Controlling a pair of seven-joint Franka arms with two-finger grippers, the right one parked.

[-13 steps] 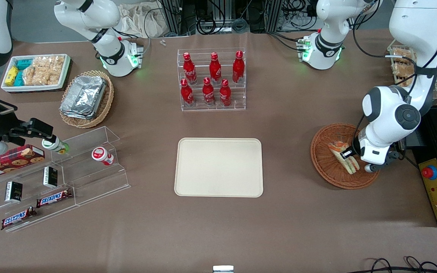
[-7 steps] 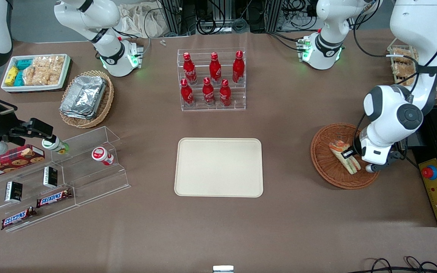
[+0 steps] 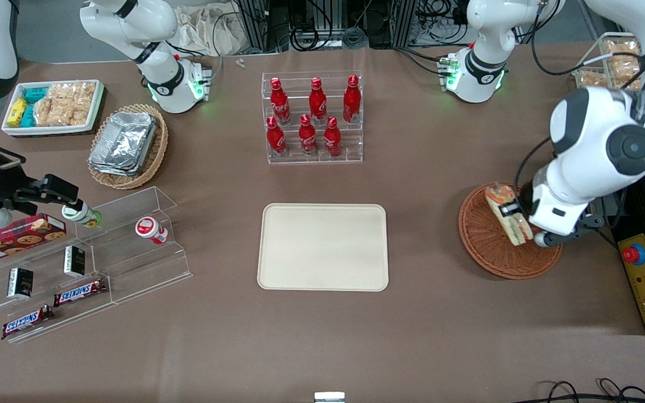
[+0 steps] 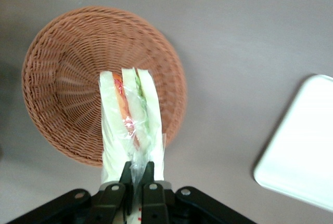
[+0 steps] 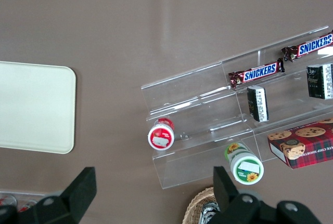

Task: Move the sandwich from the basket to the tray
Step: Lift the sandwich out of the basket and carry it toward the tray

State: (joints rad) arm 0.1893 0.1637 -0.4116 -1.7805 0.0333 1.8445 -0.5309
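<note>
One sandwich (image 3: 506, 215), which lay in your basket (image 3: 482, 243) a second ago, now hangs above it, pinched by its wrapper in the gripper (image 4: 136, 174); your tray (image 3: 322, 247) waits nearby.

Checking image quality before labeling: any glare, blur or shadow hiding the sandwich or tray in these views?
Front view: even light, sandwich sharp in the gripper above the basket; tray evenly lit, no glare. Left wrist view: tray looks washed out to near white; sandwich wrapper shows small glints, filling layers readable. Right wrist view: tray slightly bright, edges clean.
</note>
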